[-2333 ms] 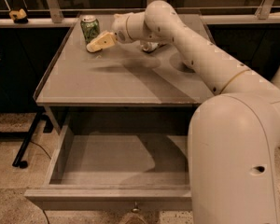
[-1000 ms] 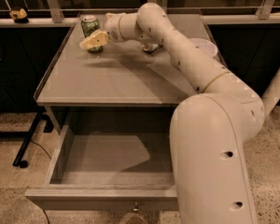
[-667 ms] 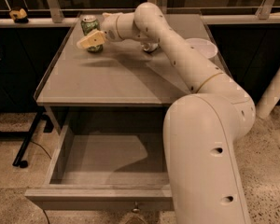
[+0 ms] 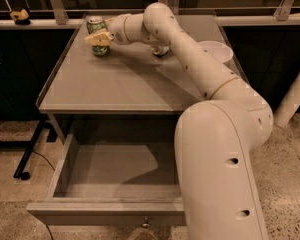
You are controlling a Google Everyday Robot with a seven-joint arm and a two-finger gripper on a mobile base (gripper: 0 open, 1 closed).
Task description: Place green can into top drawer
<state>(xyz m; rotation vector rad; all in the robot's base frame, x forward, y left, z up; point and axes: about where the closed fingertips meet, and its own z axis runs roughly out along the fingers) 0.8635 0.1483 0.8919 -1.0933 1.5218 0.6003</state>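
Far left, small yellow object [image 4: 20,16] on the back ledge. Green can [image 4: 95,26] stands upright at the table's [image 4: 115,81] back-left corner. Gripper [image 4: 97,38] sits right against the can's front, across its middle (jaw state: cannot tell, contact looks likely). Below, top drawer [image 4: 110,215] is pulled open, knob [image 4: 145,225] at the front centre. Arm [image 4: 190,59] reaches in from the right over the tabletop. Silver-white can [image 4: 161,50] half hidden behind the arm. White bowl [image 4: 216,51] at the table's right edge.
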